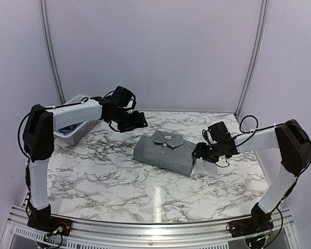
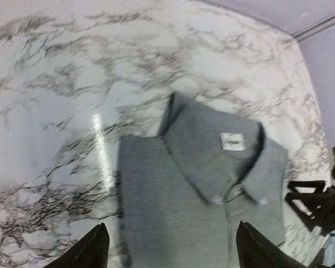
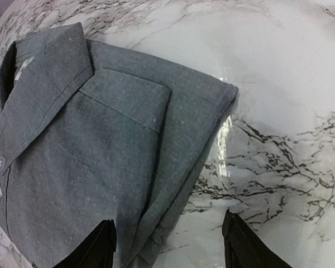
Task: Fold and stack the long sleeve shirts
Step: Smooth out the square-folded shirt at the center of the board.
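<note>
You are working over a glossy white table with dark marble veining, closed in by pale lilac walls with metal poles at the seams. A strip of light glares off the tabletop near its middle.

The grey shirt lies folded into a tidy rectangle at the centre of the table, front up, with its collar towards the far edge. At about 10 o'clock from it, on the far left of the table, is a white perforated basket with something dark bundled inside. The left arm crosses in front of it.

A small white label sits inside the collar, but its writing is too small to read. The cloth is a soft, flecked weave. You can see pale buttons at the collar points and down the front, and a flat chest pocket.

Your left gripper hangs above the table at the shirt's 11 o'clock, its fingers spread wide with nothing between them. Your right gripper is at the shirt's 3 o'clock, also spread. It straddles the folded side edge, one finger over cloth and the other over bare marble. Whether it touches the shirt cannot be told.
</note>
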